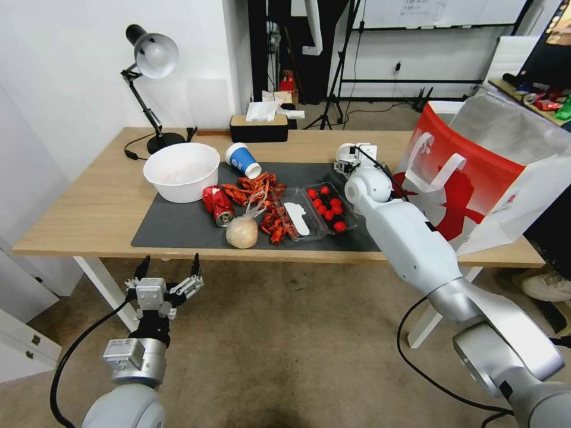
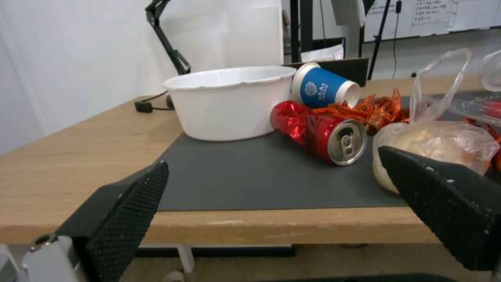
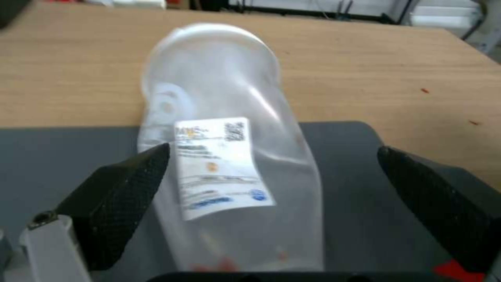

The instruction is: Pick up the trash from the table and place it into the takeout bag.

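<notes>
Trash, a clear plastic cup [image 3: 224, 156], lies on its side on the worktop's [image 1: 89, 208] mat, lengthwise between the right pincer's [image 3: 271, 211] wide-open, empty fingers.

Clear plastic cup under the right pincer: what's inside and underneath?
The clear plastic cup lies on its side on the dark mat. Orange specks show inside; the white label covers part.

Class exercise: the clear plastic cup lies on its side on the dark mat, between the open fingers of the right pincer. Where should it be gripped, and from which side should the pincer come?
Probably across the mid-body, near the white label. The clear plastic cup lies on its side on the mat, its round wall bare on both flanks, and the open right pincer already straddles it, so closing from above looks simplest. Squeeze gently; the thin wall looks dented.
</notes>
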You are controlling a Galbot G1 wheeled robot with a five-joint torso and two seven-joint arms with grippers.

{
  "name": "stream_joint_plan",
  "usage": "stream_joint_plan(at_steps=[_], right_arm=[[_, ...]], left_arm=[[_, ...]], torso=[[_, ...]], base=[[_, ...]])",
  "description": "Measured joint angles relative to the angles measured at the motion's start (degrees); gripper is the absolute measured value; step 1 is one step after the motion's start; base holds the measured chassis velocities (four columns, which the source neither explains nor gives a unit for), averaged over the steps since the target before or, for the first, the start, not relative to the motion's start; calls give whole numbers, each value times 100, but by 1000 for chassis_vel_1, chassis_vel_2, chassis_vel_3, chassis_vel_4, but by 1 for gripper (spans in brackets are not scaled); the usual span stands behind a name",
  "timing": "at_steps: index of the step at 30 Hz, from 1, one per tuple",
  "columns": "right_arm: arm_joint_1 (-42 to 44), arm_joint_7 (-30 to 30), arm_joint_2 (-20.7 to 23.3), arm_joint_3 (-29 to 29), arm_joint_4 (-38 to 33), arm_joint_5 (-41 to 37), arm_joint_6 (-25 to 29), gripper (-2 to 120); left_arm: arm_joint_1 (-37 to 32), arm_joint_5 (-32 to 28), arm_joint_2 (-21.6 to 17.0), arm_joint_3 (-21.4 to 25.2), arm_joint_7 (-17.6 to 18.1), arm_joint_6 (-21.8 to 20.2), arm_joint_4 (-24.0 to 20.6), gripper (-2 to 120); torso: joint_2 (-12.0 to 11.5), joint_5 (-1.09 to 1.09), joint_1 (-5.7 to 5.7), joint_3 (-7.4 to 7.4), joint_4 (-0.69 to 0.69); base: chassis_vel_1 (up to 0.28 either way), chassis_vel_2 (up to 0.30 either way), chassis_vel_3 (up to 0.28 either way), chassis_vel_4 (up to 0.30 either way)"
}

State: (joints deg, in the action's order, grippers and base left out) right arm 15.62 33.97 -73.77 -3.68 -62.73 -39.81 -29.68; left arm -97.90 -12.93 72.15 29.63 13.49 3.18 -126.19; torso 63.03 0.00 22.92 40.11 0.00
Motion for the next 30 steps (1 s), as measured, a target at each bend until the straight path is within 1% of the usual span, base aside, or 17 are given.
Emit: stream_joint_plan(at_steps=[3, 11, 30], right_arm=[[-72, 25, -35, -10, 181, 49, -58, 100], [-100, 49, -101, -4, 353, 72, -75, 100], [3, -56, -52, 32, 305, -37, -57, 100]], left_arm=[[-3, -1, 0, 1, 0, 0, -12, 100], [-9, -3, -1, 8, 0, 1, -33, 100], [-27, -3, 15, 3, 13, 3, -78, 100]], torso=[[0, 0, 0, 0, 0], [0, 0, 0, 0, 0], [0, 0, 0, 0, 0]], base=[[0, 0, 0, 0], [0, 0, 0, 0], [0, 0, 0, 0]])
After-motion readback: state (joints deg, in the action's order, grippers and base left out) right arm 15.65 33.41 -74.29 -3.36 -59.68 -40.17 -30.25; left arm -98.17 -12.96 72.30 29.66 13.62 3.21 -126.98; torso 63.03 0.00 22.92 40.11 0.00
